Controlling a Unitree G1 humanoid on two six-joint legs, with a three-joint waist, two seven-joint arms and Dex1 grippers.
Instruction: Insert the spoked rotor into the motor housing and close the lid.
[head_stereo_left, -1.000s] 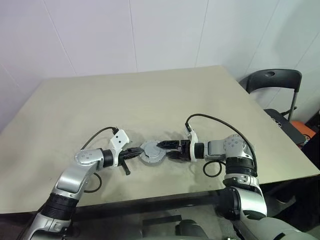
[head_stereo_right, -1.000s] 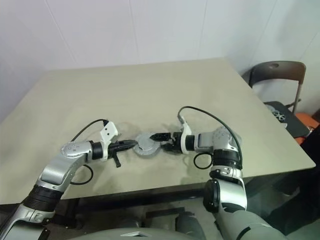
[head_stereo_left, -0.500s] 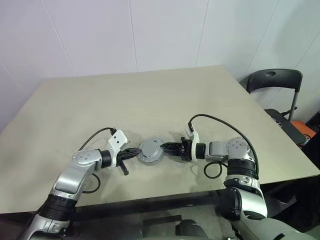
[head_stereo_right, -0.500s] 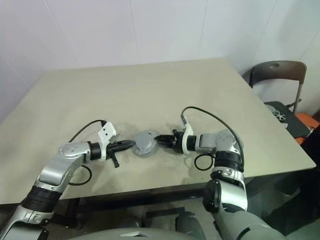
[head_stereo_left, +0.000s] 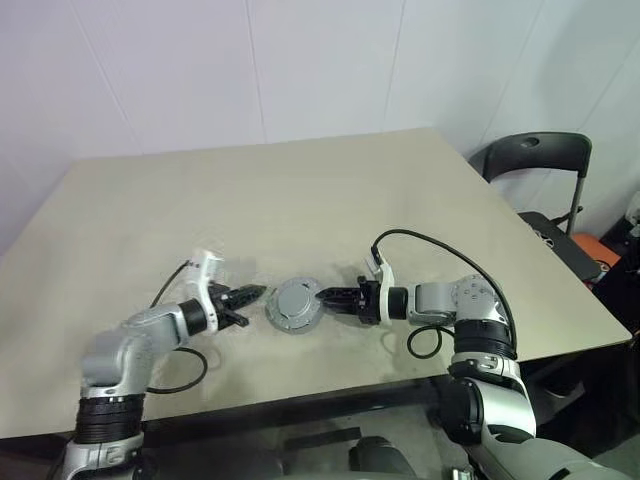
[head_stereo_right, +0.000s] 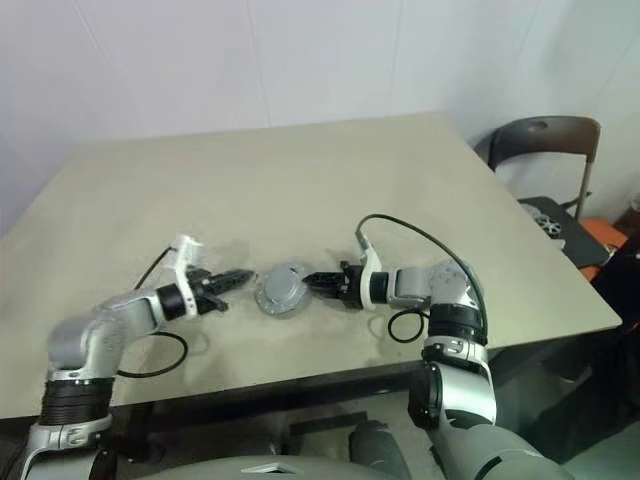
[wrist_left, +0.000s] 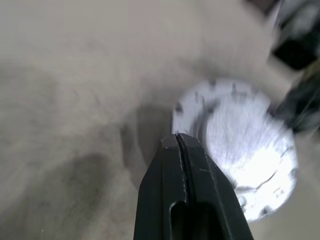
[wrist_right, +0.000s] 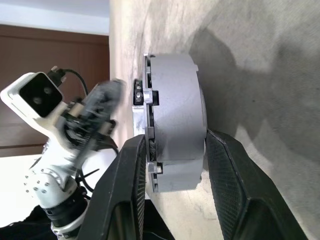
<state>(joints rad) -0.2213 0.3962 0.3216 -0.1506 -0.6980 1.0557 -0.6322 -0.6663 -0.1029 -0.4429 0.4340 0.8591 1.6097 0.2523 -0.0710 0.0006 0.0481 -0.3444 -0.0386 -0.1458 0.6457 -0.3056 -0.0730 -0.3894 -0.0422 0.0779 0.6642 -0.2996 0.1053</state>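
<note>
The motor housing (head_stereo_left: 296, 305) lies near the table's front middle, a thick grey disc. The grey lid (head_stereo_left: 297, 299) sits on top of it; its notched edge (wrist_right: 146, 120) shows in the right wrist view. The spoked rotor is hidden from me. My right gripper (head_stereo_left: 322, 295) reaches in from the right and is shut on the housing, with one of its fingers (wrist_right: 127, 190) on the lid side and the other on the underside. My left gripper (head_stereo_left: 256, 292) is shut with nothing in it, its tip (wrist_left: 177, 137) a short gap from the housing's left rim.
The beige table (head_stereo_left: 300, 200) stretches wide behind and to both sides. Its front edge (head_stereo_left: 350, 385) runs close below my arms. A black chair (head_stereo_left: 540, 160) stands off the right corner, with an orange item (head_stereo_left: 585, 245) beside it. Black cables loop from both wrists.
My right gripper closed from wide open onto the housing. My left gripper drew back to the left off the housing's rim and rolled. The view shifted slightly.
</note>
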